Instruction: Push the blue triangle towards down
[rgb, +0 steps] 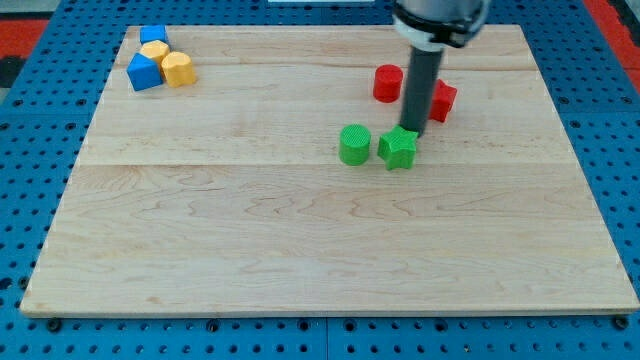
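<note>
The blue triangle (144, 72) lies near the board's top left corner, with a yellow block (178, 69) touching its right side. A second yellow block (155, 50) and a small blue cube (153, 34) sit just above it. My tip (412, 132) is somewhat right of the view's centre, at the top right edge of a green star-shaped block (398, 149). The dark rod rises from there towards the view's top.
A green cylinder (354, 144) stands just left of the green star. A red cylinder (388, 83) is left of the rod and a red block (442, 100) is right of it. The wooden board (300, 250) lies on a blue pegboard surface.
</note>
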